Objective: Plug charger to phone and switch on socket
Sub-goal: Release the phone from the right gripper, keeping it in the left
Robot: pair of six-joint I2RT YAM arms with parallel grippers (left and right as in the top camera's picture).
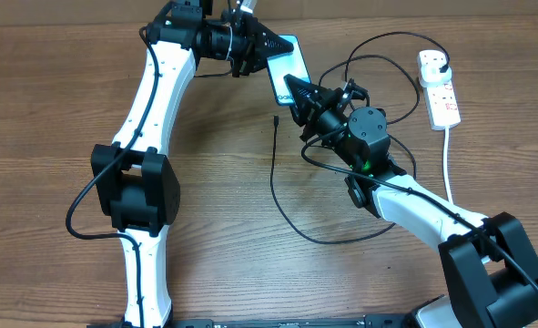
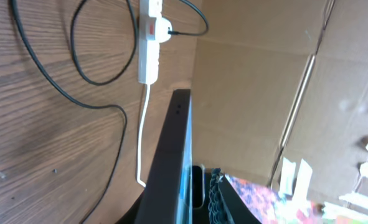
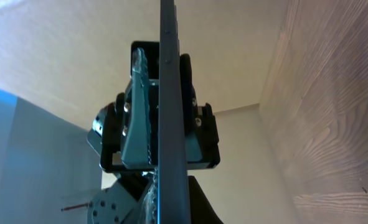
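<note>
Phone [image 1: 287, 64] was held above the far middle of the table [image 1: 50, 109], caught between the two arms: a slim slab with a light blue screen, a dark rim and a little lettering at its near end. From overhead the screen showed as a slanted pale blue panel. Both wrist cameras saw it edge-on, a thin dark bar with a sliver of blue beside it. The left gripper [image 1: 269, 52] was clamped on one long side, a finger against each face, as the right wrist camera showed. The right gripper [image 1: 296, 91] was closed over the other long side near the lower corner, covering part of the lettering. The phone was held well clear of the wood. The charger [image 1: 272, 173], a thin black cable, lay in loose loops around the right arm. Its small connector tip [image 1: 276, 118] rested on the table near the phone's lower end, apart from it, and its white plug [image 1: 441, 63] sat in the socket [image 1: 441, 96]. That white strip with red markings lay at the far right, well apart from the phone, its thick white cord [image 1: 448, 159] trailing toward the near edge.
</note>
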